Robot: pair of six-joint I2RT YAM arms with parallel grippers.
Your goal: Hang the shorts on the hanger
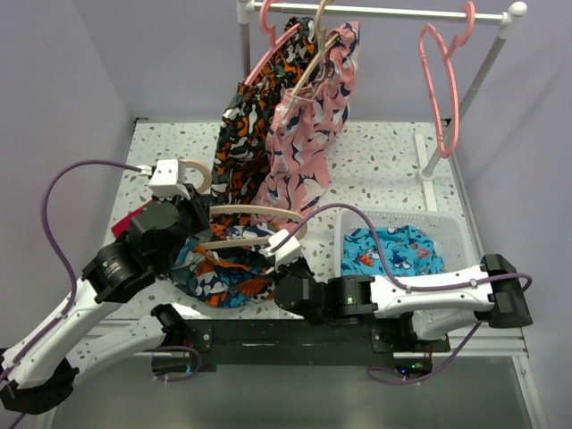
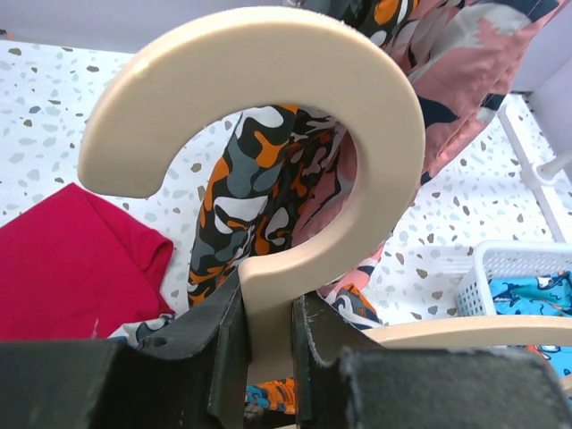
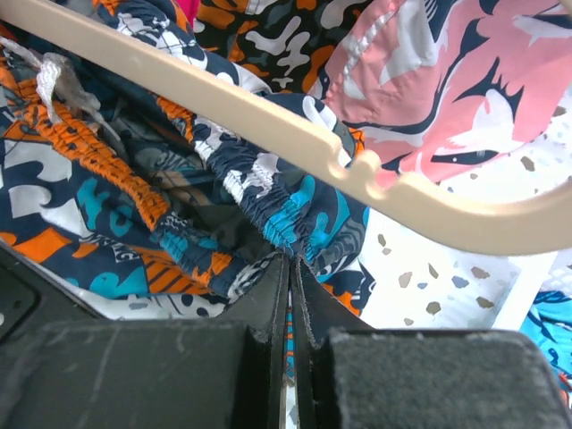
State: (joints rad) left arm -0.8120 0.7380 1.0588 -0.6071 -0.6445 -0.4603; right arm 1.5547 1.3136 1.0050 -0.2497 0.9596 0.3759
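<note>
The cream hanger [image 1: 253,213] is held level above the near left of the table. My left gripper [image 2: 268,308] is shut on the neck just under its big curved hook [image 2: 268,80]. The shorts [image 1: 222,275], printed in deep blue, orange, black and white, lie bunched beneath the hanger. Their elastic waistband [image 3: 268,192] passes under the hanger's notched arm [image 3: 268,116]. My right gripper [image 3: 293,261] is shut on a gathered fold of that waistband, with cloth pinched between the closed fingers.
A rack rail [image 1: 384,12] at the back carries black-orange-white shorts [image 1: 250,134], a pink printed garment [image 1: 308,134] and pink hangers [image 1: 442,80]. A white basket [image 1: 451,228] on the right holds turquoise shorts [image 1: 393,250]. A red cloth [image 2: 71,259] lies at the left.
</note>
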